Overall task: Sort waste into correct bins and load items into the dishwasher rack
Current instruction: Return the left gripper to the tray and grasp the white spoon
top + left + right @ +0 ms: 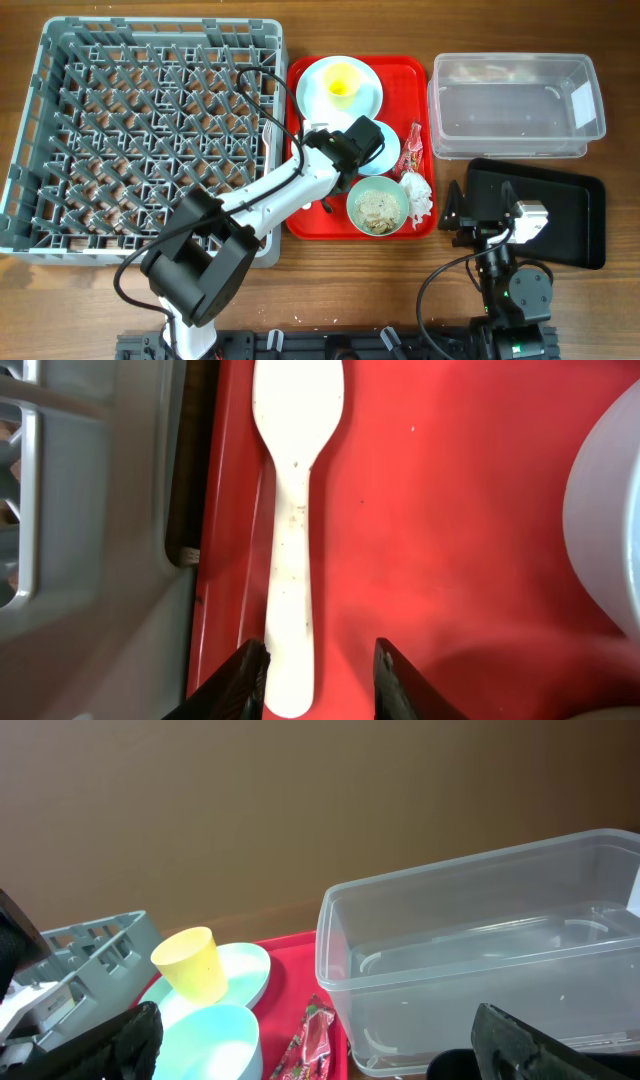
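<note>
My left gripper (320, 670) is open low over the red tray's left edge (312, 140), its fingers either side of the handle end of a white spoon (293, 530). The grey rack (150, 130) lies just left of it. A yellow cup (341, 85) stands on the pale blue plate (318, 95). The small pale blue bowl (388, 152) is partly under my left wrist. The mint-green bowl (377, 207) holds beige scraps. The wrapper (413, 150) and tissue (418, 195) lie on the tray's right side. My right gripper (320, 1040) is open and empty.
The clear tub (515, 105) stands at the back right and the black tray (565, 215) in front of it, beside my right arm. The red serving tray (300, 215) sits between the rack and the bins. A small white utensil (269, 131) rests at the rack's right wall.
</note>
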Tool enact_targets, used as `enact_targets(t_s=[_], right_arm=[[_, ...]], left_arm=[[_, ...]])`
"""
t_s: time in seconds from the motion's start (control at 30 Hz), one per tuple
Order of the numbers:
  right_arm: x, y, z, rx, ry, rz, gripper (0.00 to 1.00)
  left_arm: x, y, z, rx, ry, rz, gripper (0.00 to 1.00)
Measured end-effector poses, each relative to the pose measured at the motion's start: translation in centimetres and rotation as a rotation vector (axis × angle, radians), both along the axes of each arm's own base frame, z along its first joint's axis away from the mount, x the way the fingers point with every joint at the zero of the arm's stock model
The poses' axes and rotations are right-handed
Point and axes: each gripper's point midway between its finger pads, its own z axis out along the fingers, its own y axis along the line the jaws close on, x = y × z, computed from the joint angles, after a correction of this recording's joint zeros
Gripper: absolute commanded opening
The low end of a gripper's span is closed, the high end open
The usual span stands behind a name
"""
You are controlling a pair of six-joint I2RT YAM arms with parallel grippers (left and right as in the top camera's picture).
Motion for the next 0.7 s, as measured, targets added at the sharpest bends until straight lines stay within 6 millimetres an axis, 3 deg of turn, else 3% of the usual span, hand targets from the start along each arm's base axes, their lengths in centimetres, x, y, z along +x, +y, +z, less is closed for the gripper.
enact_targets(t_s=[0.53, 0.7], right_arm=[[0.0, 0.0, 0.0, 0.000, 0.000, 0.000, 1.00], [0.0, 0.0, 0.0, 0.000, 0.000, 0.000, 1.00]], left_arm=[[0.6, -0.8, 0.1, -0.043, -0.027, 0.019, 0.35], [1.6, 0.1, -0.3, 0.021, -0.074, 0.028, 0.35]])
